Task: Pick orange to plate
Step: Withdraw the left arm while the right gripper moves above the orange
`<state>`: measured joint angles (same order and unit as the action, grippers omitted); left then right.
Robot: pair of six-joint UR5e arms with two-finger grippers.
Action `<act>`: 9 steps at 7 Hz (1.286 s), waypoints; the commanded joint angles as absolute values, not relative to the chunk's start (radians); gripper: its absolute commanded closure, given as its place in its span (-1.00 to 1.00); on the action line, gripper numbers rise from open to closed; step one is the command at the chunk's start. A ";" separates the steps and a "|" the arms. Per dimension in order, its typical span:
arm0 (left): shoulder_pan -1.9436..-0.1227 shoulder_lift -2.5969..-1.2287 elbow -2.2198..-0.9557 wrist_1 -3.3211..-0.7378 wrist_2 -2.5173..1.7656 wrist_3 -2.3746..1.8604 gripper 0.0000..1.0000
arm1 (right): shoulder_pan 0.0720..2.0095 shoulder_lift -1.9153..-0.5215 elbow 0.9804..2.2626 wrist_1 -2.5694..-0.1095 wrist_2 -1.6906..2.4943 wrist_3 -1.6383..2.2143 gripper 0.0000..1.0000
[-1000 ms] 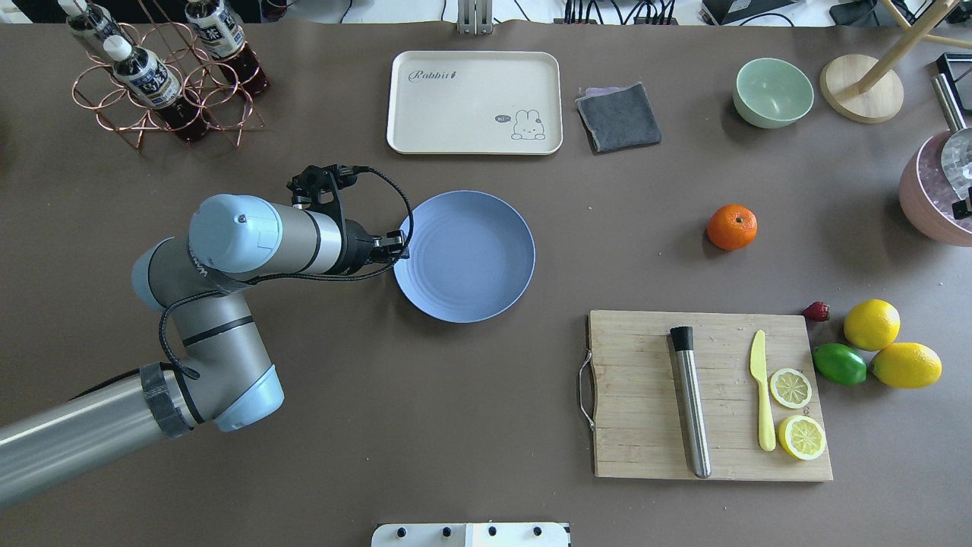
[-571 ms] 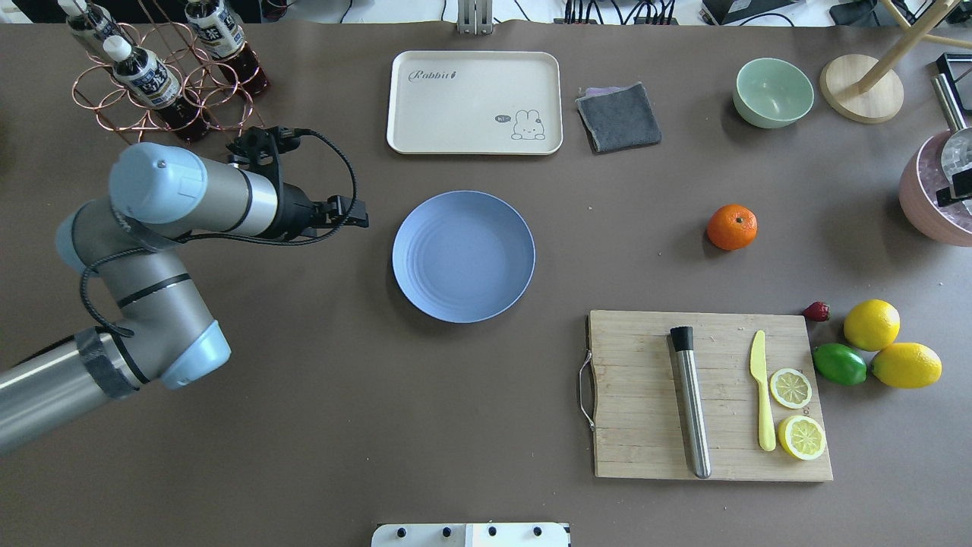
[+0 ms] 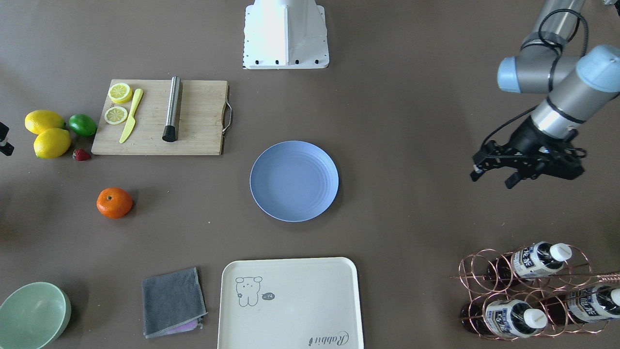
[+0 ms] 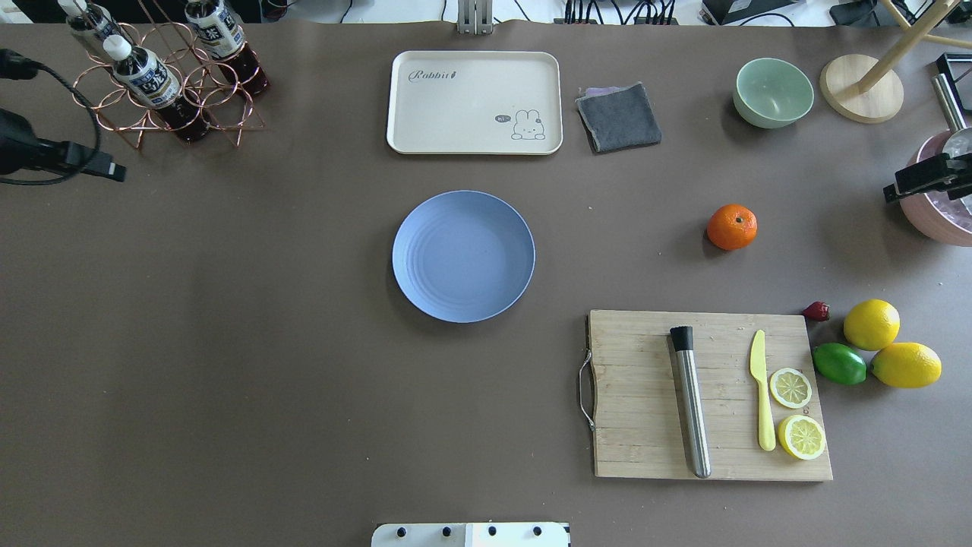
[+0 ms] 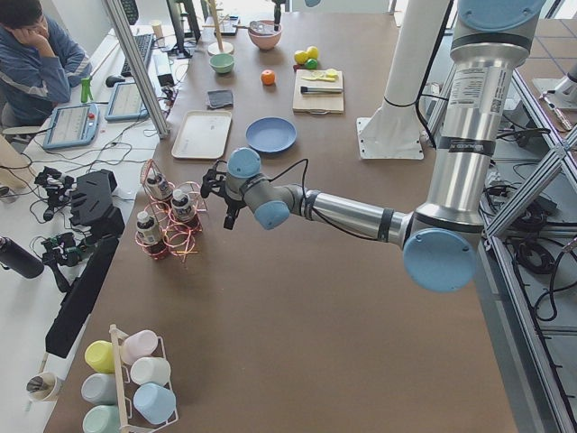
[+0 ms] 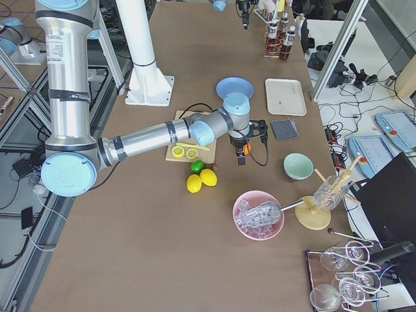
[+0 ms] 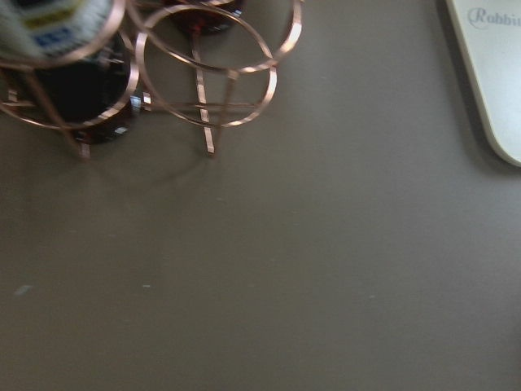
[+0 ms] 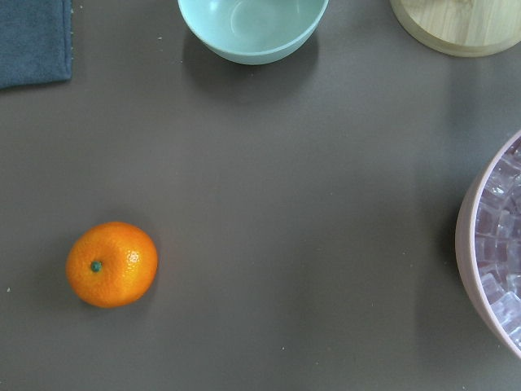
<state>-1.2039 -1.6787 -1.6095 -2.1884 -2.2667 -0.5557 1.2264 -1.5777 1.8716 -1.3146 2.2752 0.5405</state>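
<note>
The orange (image 4: 732, 226) lies alone on the brown table, right of centre; it also shows low left in the right wrist view (image 8: 111, 264). The empty light-blue plate (image 4: 463, 256) sits mid-table, well apart from the orange. My right gripper (image 4: 892, 194) pokes in at the right edge, some way right of the orange; its jaws are too cut off to read. My left gripper (image 3: 491, 178) hangs open and empty over bare table near the bottle rack (image 3: 528, 291), far from the plate.
A cutting board (image 4: 710, 395) with a steel muddler, yellow knife and lemon slices lies near the orange. Lemons (image 4: 872, 324), a lime (image 4: 839, 364), a pink ice bowl (image 4: 938, 201), a green bowl (image 4: 773, 92), a grey cloth (image 4: 619, 116) and a cream tray (image 4: 474, 102) surround it.
My left arm has drawn back from the plate's left rim to the far left edge by the bottle rack. My right gripper has come into view at the right edge.
</note>
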 commanded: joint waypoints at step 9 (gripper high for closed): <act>-1.545 -1.536 -1.563 -1.740 -2.433 0.106 -0.99 | 0.942 -1.246 1.548 -1.269 2.094 0.870 -0.96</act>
<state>-1.5443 -1.5381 -1.5625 -1.7379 -2.4318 0.1058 0.9540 -1.2868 1.6187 -1.2973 2.1075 0.8650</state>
